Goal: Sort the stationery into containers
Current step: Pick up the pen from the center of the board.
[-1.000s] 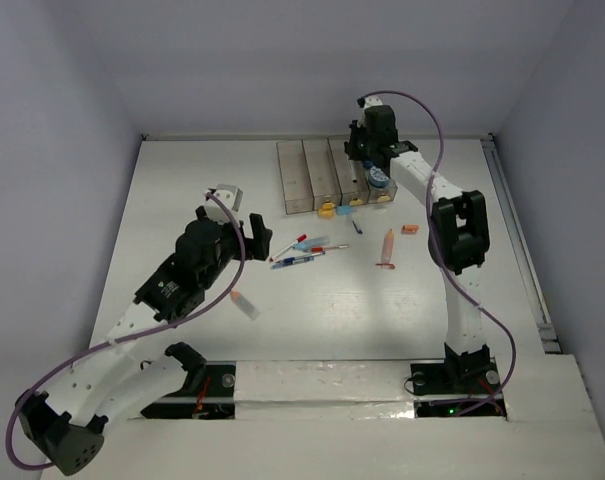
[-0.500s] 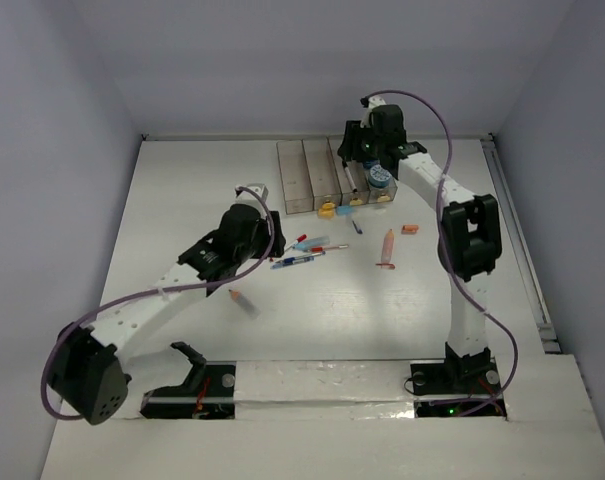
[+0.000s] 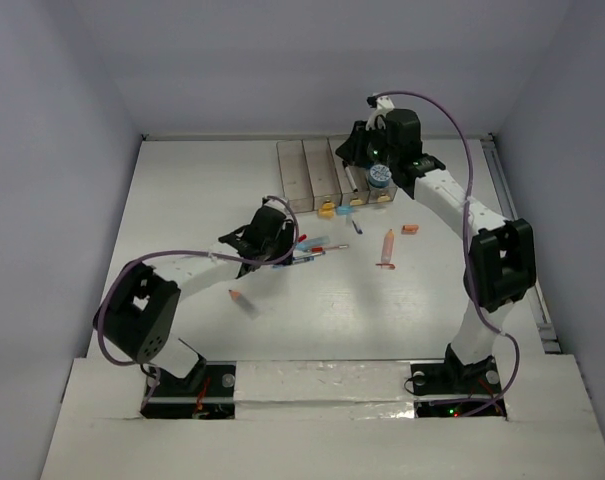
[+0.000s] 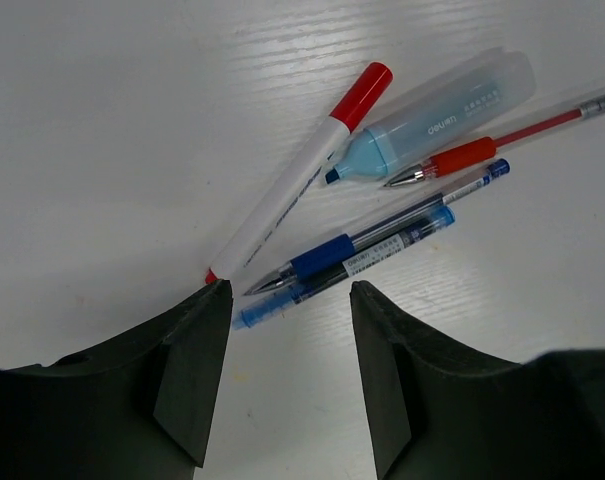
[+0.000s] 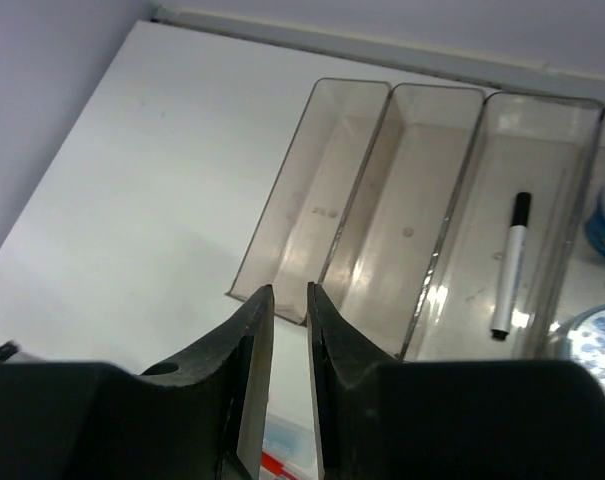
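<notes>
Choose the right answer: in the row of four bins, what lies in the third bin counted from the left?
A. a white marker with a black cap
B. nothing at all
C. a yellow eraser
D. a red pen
A: the right wrist view shows a white marker with a black cap lying alone on the floor of the third bin.

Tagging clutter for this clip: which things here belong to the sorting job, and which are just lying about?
Job: bins, black-capped marker inside one, red-capped marker, blue highlighter, blue pens, red pen, rolls, orange stick, erasers, pink stick.
Not the job: purple cables, rail along the table's right edge.
</notes>
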